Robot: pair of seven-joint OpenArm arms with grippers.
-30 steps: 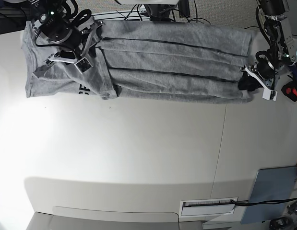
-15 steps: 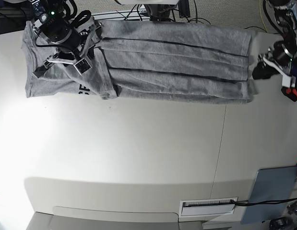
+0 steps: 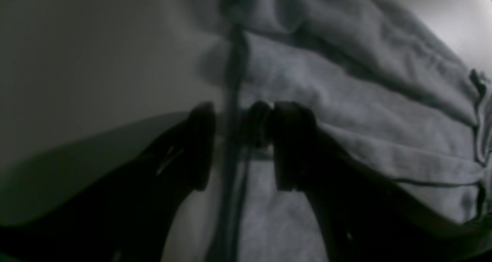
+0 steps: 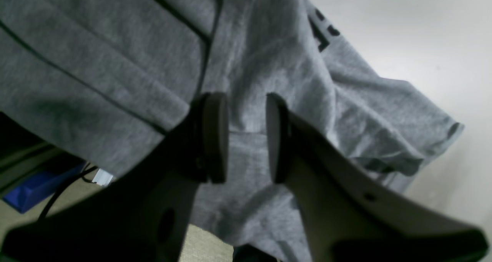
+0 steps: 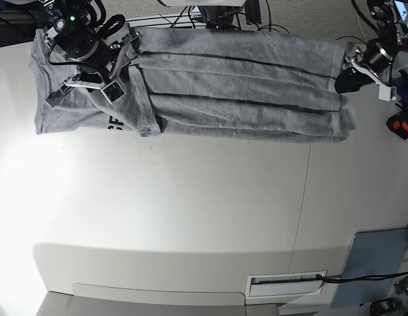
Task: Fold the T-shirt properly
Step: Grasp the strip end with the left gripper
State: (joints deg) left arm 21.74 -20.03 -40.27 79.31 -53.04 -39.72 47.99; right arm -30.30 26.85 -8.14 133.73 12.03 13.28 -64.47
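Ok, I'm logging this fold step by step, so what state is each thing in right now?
T-shirt: folded into a long band lying flat on the table, lettering partly showing at one end.
Left gripper: open, at the shirt's end edge, holding nothing.
Right gripper: part open, over the cloth near the lettering; grip not clear.

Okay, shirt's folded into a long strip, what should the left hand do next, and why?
Probably lower and close on the hem edge. The left hand hangs open astride that edge of the T-shirt, gripping nothing, while the right hand stands open over the sleeve end.
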